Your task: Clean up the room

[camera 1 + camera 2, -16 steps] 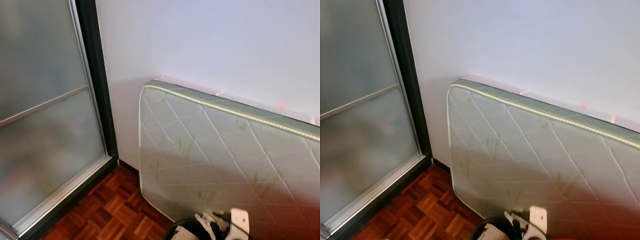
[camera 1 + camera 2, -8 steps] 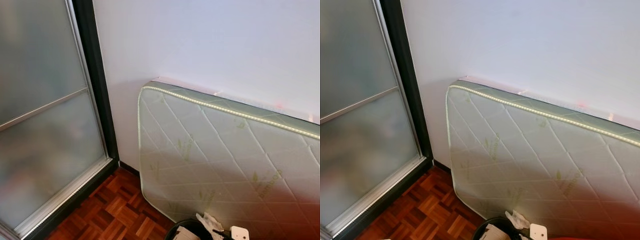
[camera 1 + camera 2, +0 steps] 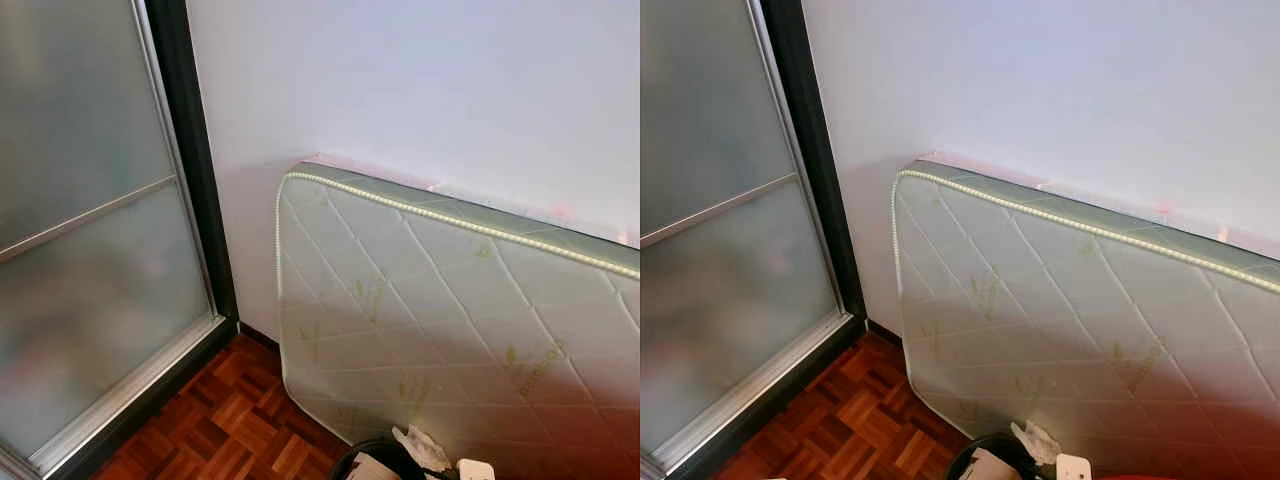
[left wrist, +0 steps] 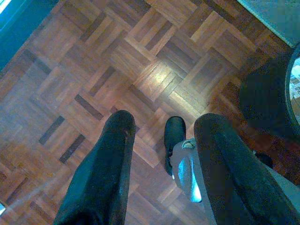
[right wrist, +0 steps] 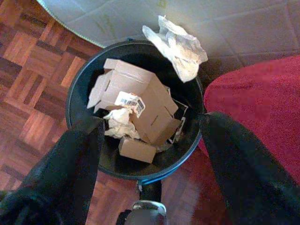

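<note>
A black waste bin (image 5: pixel 75 91) stands on the parquet at the foot of a mattress. It holds a folded cardboard box (image 5: pixel 140 101), a smaller box and crumpled paper. A crumpled white tissue (image 5: pixel 177 44) lies on the bin's far rim against the mattress; it also appears in the left eye view as the tissue (image 3: pixel 420 447). My right gripper (image 5: pixel 150 124) hangs open over the bin with nothing between its fingers. My left gripper (image 4: pixel 166 119) is open above bare parquet, beside the bin.
A quilted pale-green mattress (image 3: pixel 450 320) leans on the white wall. A frosted sliding door (image 3: pixel 90 250) with a dark frame closes off the left. A red fabric surface (image 5: pixel 253 98) lies right beside the bin. Parquet floor (image 3: pixel 220 420) stretches between door and mattress.
My right gripper has sunk lower at the picture's bottom edge. The white tissue it was touching a second ago now rests free on the bin's rim.
</note>
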### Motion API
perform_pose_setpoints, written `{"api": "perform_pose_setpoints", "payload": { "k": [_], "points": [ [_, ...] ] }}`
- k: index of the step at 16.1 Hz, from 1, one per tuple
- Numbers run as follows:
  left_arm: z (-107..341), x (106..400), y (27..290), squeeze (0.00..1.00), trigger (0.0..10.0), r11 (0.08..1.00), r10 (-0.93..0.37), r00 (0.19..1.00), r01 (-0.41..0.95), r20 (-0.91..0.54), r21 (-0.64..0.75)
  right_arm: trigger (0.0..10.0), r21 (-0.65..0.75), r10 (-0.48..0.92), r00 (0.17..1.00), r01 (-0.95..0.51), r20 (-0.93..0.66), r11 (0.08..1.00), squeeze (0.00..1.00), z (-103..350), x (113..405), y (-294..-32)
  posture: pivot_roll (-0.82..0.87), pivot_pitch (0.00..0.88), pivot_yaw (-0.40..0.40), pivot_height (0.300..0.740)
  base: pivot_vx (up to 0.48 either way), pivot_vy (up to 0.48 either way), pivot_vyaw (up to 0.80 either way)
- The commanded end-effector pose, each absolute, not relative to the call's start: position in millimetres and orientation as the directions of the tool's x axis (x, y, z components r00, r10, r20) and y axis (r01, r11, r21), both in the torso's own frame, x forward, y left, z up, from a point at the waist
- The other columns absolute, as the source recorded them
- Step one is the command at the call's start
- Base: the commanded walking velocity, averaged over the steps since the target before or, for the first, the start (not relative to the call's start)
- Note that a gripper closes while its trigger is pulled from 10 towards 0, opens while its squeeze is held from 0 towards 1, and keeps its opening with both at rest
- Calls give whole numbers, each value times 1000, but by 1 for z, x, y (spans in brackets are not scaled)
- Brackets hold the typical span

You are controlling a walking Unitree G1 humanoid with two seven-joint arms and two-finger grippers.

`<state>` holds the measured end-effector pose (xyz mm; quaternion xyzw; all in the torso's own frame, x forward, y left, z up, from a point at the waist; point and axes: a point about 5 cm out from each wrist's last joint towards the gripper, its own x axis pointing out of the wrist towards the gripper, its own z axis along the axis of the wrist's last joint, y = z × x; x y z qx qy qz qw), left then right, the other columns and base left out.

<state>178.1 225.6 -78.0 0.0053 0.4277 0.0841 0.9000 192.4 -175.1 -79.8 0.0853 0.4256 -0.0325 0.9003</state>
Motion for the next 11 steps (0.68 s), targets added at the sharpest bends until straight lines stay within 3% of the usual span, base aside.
{"api": "perform_pose_setpoints", "payload": {
  "k": [1, 6, 11],
  "points": [
    [-80, 174, 223, 0, 10000, 988, 142, 618, -130, -773, 78, 10000, 116, 13, 619, 126, -786, 985, 0, -82, 188, -177, 119, 0, -31, 740, 0, 0, 0],
    [-81, 174, 220, 0, 10000, 990, 132, 617, -116, -776, 77, 10000, 102, 10, 587, 124, -810, 987, 0, -87, 177, -184, 112, 0, -29, 740, 0, 0, 0],
    [-82, 174, 219, 0, 10000, 991, 133, 608, -104, -782, 87, 10000, 93, 2, 572, 130, -820, 987, 0, -88, 173, -193, 114, 0, -27, 740, -156, 0, 0]
  ]
}}
